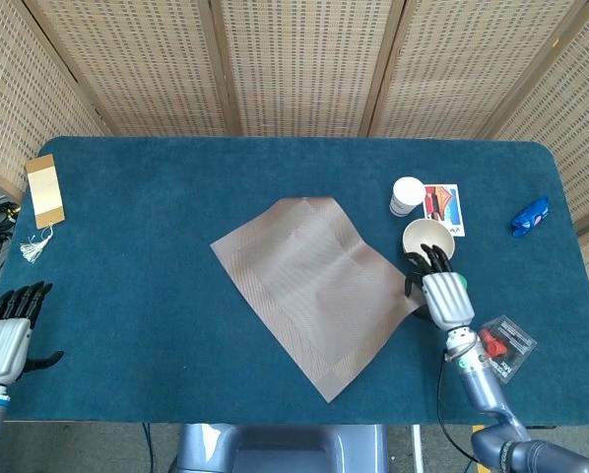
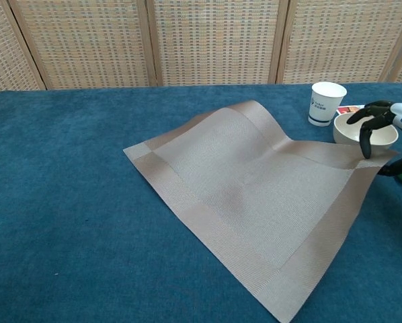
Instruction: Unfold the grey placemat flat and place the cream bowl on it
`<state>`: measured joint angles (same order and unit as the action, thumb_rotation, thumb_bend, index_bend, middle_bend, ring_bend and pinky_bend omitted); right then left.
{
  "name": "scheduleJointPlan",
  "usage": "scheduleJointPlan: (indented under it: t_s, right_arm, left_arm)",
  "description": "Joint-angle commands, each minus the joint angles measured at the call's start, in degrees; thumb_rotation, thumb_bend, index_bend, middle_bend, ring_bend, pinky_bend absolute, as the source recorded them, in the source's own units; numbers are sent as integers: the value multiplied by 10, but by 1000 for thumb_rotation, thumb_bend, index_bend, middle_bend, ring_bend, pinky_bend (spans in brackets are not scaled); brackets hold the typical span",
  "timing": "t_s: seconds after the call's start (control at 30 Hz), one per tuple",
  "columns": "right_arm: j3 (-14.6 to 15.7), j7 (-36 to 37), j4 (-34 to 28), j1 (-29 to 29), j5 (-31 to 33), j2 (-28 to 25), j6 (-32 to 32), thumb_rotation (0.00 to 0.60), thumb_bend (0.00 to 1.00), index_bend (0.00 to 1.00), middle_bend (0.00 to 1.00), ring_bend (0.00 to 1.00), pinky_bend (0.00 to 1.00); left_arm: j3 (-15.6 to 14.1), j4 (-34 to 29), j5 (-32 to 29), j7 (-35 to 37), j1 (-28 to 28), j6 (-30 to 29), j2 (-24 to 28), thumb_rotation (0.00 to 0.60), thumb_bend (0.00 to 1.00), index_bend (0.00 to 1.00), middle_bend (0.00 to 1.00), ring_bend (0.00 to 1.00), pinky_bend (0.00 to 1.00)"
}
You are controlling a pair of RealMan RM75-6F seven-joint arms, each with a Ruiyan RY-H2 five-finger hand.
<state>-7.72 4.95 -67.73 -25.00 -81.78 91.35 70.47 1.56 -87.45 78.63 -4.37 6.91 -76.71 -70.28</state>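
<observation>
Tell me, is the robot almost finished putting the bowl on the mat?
Not yet. The grey placemat is opened out, but it lies skewed and one corner is lifted, so it is not flat. The right hand pinches that corner right beside the cream bowl. The bowl sits on the blue table, off the mat. Left to do: flatten the mat, then set the bowl on it.

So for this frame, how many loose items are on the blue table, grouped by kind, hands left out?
Placemats: 1, grey placemat
Bowls: 1, cream bowl
Paper cups: 1, white
Balls: 1, green ball
Cards: 1, picture card
Tagged cards: 1, brown card with tassel
Blue wrapped items: 1
Red parts in a clear pack: 1
Total: 8
</observation>
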Motion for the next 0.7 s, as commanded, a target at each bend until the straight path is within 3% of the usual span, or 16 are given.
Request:
scheduleJointPlan:
  t_s: [0.03,0.57,0.67,0.7]
  right_arm:
    - [-9,-3,6,0,8,-13,-1,600,608,721,280,101,57]
    - [-36,-43,-18,-17,32,-65,-19,600,580,716,272,99,43]
    - [-31,-67,-21,-15,34,-74,-23,600,501,607,177,44,11]
    - [-29,-76,-22,-14,35,-77,-22,600,447,521,113,17,2]
  left_arm:
    - [0,0,0,0,0,1,0,600,93,0,0,0,0]
    - [1,1,-2,-4,1,1,-2,600,93,0,0,0,0]
    - [1,1,-2,-5,1,1,-2,600,93,0,0,0,0]
    - [1,1,-2,-4,1,1,-2,600,93,0,0,0,0]
